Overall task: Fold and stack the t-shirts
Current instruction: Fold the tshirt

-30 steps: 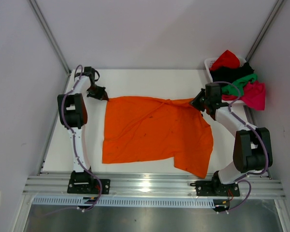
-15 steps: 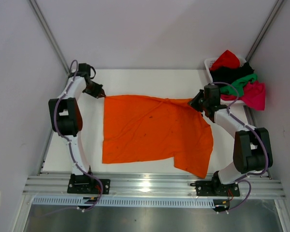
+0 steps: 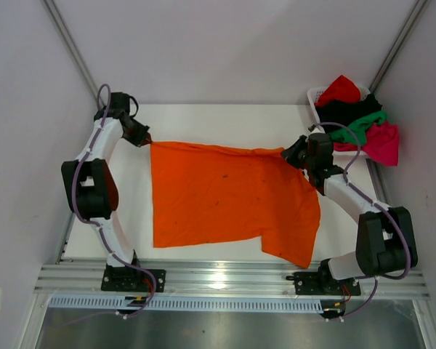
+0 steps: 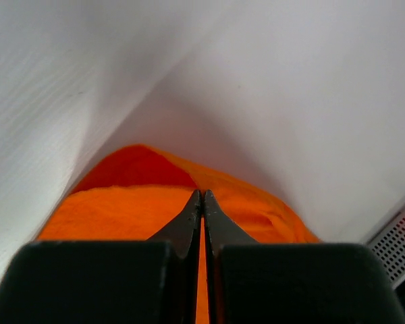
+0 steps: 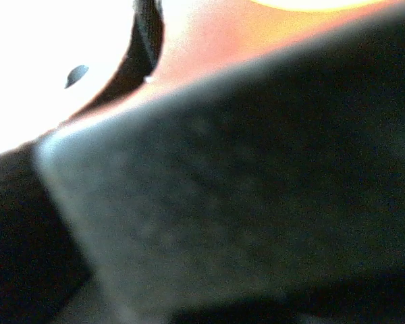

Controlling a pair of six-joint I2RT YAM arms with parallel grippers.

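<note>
Across the middle of the white table point(image 3: 218, 120): one bright orange cloth t-shirt point(image 3: 225, 200), spread out nearly flat, with a few creases running in from its far right corner. Its far edge is stretched between the two arms. Its near right portion reaches closer to the table's near edge than the rest.

Left fingers point(image 3: 146, 139): at the shirt's far left corner. In the left wrist view the left fingers point(image 4: 194, 210) are pressed together tip to tip, a thin sliver of orange cloth point(image 4: 121, 209) showing in the seam between them; they are clamped on that corner.

Right fingers point(image 3: 289, 154): at the shirt's far right corner, where the cloth gathers to a point; all but fully closed, pinching the orange fabric. The right wrist view is blurred, a dark finger surface point(image 5: 256, 175) filling most of it, with an orange glow along the top.

Far right corner of the table: one white slatted plastic basket point(image 3: 314, 94), heaped with a red cloth t-shirt point(image 3: 340, 89) on top, a black cloth t-shirt point(image 3: 338, 110) beneath, a green cloth t-shirt point(image 3: 367, 120) and a magenta-pink cloth t-shirt point(image 3: 384, 142) spilling over its near right side. All four lie crumpled and unfolded.
</note>
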